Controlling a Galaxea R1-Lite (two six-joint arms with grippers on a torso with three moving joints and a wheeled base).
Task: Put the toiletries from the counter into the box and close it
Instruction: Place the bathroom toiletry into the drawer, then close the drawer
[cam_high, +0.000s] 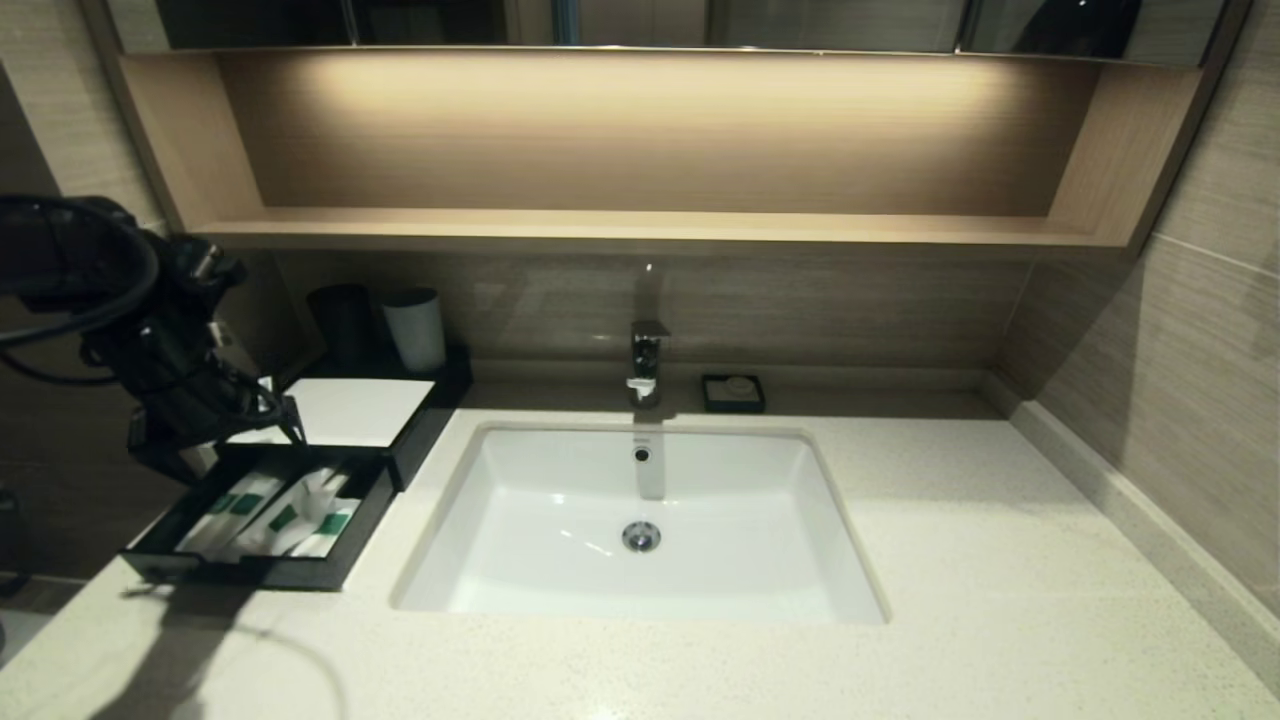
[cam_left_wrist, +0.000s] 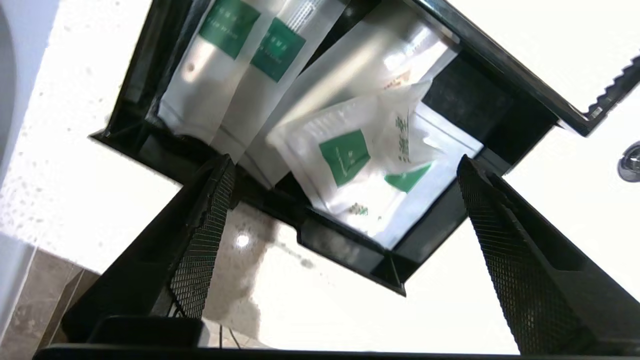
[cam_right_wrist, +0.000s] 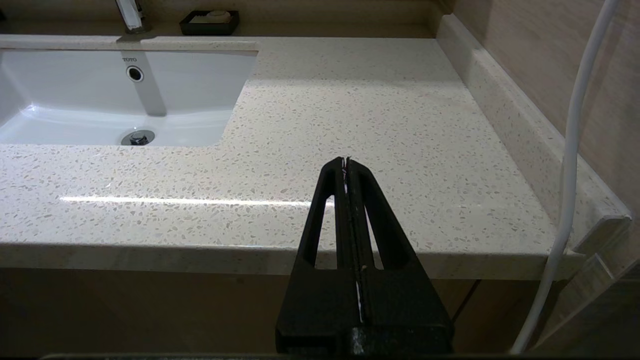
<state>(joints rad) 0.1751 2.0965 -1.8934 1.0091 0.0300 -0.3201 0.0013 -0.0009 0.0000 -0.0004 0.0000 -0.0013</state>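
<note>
— Speckled cream stone counter (cam_high: 950, 560), white rectangular sink (cam_high: 560, 590) sunk into it, a light wooden shelf (cam_high: 640, 228) lit above. Where are the toiletries?

— All in the pulled-out drawer (cam_high: 255, 572) of the black box (cam_high: 420, 425) at the counter's left end. Two long slim sachets (cam_left_wrist: 235, 65) lie side by side along one side; the short wide sachet (cam_left_wrist: 345, 160) rests tilted on top of other white packets beside them.

— And the left gripper (cam_left_wrist: 345, 175)?

— It hangs over the drawer, fingers (cam_left_wrist: 205, 225) spread wide and holding nothing; the wide sachet lies between and below them.

— The drawer?

— Open, sticking out in front of the box's white top panel (cam_high: 360, 410).

— The right gripper (cam_right_wrist: 346, 162)?

— Parked off the counter's front edge at the right, fingers pressed together, empty.

— Anything else?

— A chrome faucet (cam_high: 645, 365) behind the sink, a small black soap dish (cam_high: 733, 393) just beside it, and a dark cup (cam_high: 340, 322) and a white cup (cam_high: 415, 328) behind the box.
</note>
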